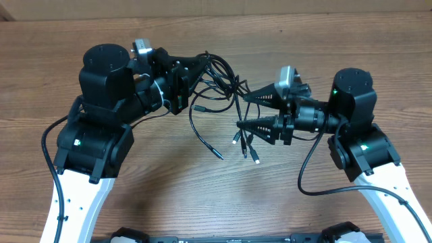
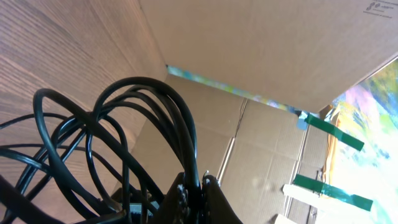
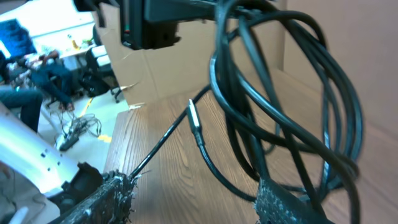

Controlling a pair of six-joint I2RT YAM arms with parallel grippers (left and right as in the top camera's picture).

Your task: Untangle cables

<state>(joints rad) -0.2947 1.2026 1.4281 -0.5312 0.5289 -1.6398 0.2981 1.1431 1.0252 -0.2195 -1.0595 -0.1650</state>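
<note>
Left tool (image 1: 200, 67) squeezing tight on cables (image 1: 219, 84), loops sticking up from it. Right tool (image 1: 241, 112) gaping wide, gripping nothing, cables running past one finger (image 3: 283, 205). Bunch hanging between both tools, plug ends (image 1: 236, 138) dangling over table (image 1: 202, 202).

The bench (image 1: 202, 202) is a flat brown surface of wood-grain laminate, with the grain running left to right. Over its middle, thin black cords with silver-tipped plug ends (image 1: 217, 154) hang their loose tips toward the wood; whether they touch it cannot be told. A white arm base (image 1: 74, 209) sits near left, and another white arm base (image 1: 398, 202) near right.
</note>
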